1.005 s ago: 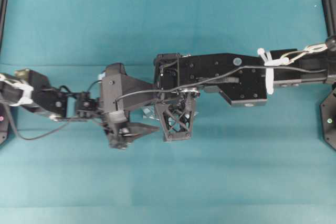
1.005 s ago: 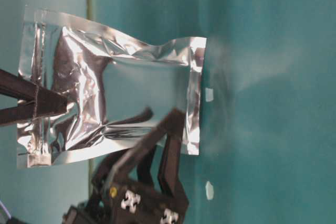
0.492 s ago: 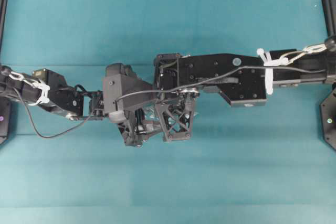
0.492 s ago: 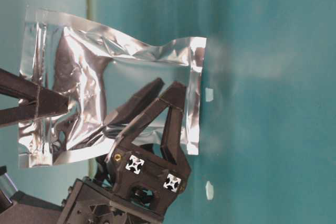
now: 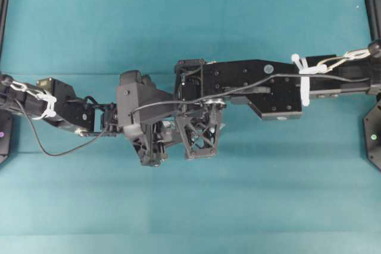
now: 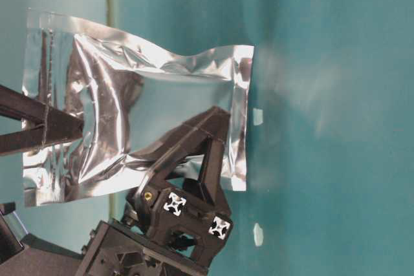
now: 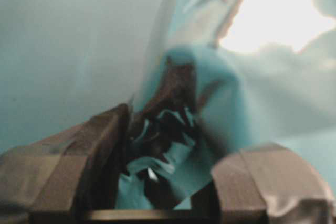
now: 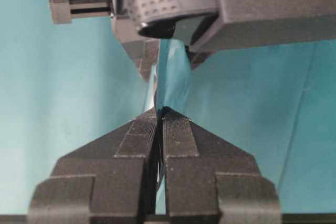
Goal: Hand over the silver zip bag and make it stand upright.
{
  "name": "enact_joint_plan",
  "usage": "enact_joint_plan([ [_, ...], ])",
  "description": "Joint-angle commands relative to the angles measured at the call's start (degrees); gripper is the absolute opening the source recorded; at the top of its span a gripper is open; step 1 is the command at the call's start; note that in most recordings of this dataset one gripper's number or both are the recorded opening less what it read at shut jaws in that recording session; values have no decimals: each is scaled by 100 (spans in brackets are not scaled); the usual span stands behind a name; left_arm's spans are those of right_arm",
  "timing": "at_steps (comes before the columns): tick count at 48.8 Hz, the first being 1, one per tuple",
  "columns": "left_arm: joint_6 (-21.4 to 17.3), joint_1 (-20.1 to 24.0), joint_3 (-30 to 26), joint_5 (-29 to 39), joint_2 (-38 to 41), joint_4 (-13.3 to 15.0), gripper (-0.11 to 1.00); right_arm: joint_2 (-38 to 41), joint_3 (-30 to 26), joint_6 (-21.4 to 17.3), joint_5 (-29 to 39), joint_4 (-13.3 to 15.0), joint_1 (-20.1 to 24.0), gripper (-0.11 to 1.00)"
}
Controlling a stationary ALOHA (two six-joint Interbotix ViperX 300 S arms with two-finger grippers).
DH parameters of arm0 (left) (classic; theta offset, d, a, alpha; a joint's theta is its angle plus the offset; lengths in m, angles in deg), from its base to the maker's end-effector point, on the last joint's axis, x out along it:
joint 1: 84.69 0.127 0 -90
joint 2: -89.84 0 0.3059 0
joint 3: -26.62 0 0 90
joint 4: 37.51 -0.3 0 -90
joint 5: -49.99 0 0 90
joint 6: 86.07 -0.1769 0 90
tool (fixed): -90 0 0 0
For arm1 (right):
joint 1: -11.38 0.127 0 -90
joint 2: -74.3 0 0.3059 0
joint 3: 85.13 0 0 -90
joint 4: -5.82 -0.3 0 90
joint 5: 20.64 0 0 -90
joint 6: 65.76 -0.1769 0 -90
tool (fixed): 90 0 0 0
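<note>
Both jaws on the pouch!
Right gripper (image 8: pixel 159 121) clenched on shiny crinkled silver foil pouch (image 6: pixel 129 101); left gripper (image 6: pixel 210 127) gripping at six o'clock.

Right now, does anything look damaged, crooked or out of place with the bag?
Nothing stands out. The silver zip bag is crinkled but looks whole, pinched by the right gripper while the left gripper closes around its side.

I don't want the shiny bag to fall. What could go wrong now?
The right fingers pinch only a thin edge of the bag, so it could slip out. The left fingers hold it near one side, so the floppy bag might tip over once freed. Pulling apart could tear it.
</note>
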Motion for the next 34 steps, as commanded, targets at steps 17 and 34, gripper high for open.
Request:
enact_joint_plan([
  [17,18,-70,-44,-35,-26,-18,35,-53,-35,-62,-44,-9,18,1],
  [34,0,-114,-18,-18,-35,-18,35,-70,-35,-141,-35,-149,26,30],
])
